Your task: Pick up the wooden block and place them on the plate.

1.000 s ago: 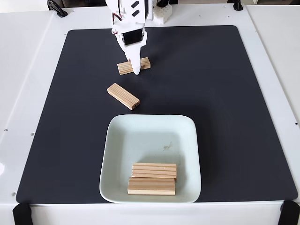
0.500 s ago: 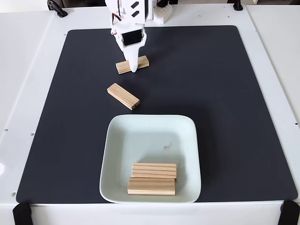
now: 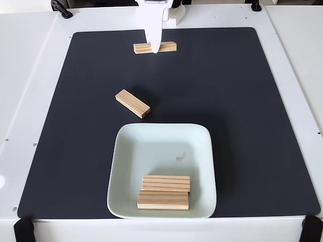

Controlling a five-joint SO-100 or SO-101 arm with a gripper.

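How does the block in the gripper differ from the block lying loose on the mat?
The gripped block sits at the mat's far edge, level across the picture; the loose block lies mid-mat, angled diagonally. The gripper crosses the gripped block's middle; the loose block is untouched, near the plate. Both are alike: light striped wood, off the plate.

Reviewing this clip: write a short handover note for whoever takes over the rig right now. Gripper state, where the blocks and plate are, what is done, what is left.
Gripper: shut on a wooden block, near the mat's far edge in the fixed view.
Plate: near edge of the mat, holding two blocks side by side.
One loose block lies on the mat beyond the plate's far-left corner.
Done: two blocks plated. Left: deliver the held block, then fetch the loose one.
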